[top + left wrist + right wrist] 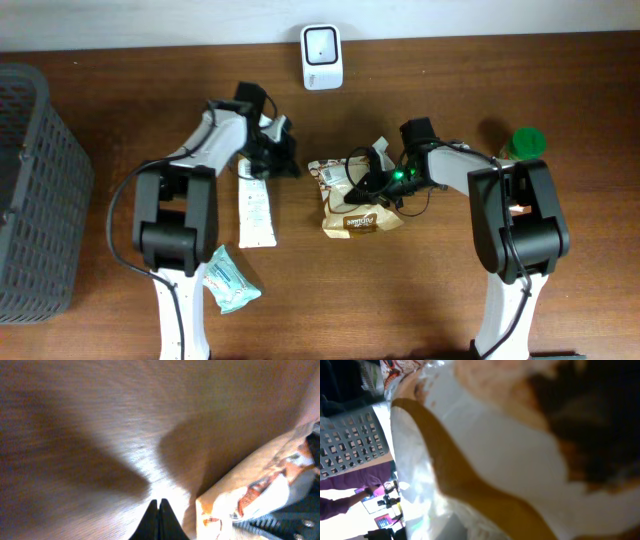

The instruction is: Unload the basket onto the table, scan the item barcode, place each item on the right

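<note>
A tan and white snack bag (352, 208) lies at the table's middle, with no barcode showing. My right gripper (378, 178) sits on the bag's upper right part and is shut on it. The bag (485, 445) fills the right wrist view, blurred and very close, hiding the fingers. My left gripper (290, 162) is moving fast just left of the bag, shut and empty. In the left wrist view its black fingertips (159, 510) meet over bare wood, with the bag (250, 500) to their right. The white scanner (321, 57) stands at the table's far edge.
A long white packet (256, 210) lies beside the left arm, and a teal packet (232, 282) lies nearer the front. A grey basket (35, 190) stands at the left edge. A green-capped bottle (526, 143) stands behind the right arm.
</note>
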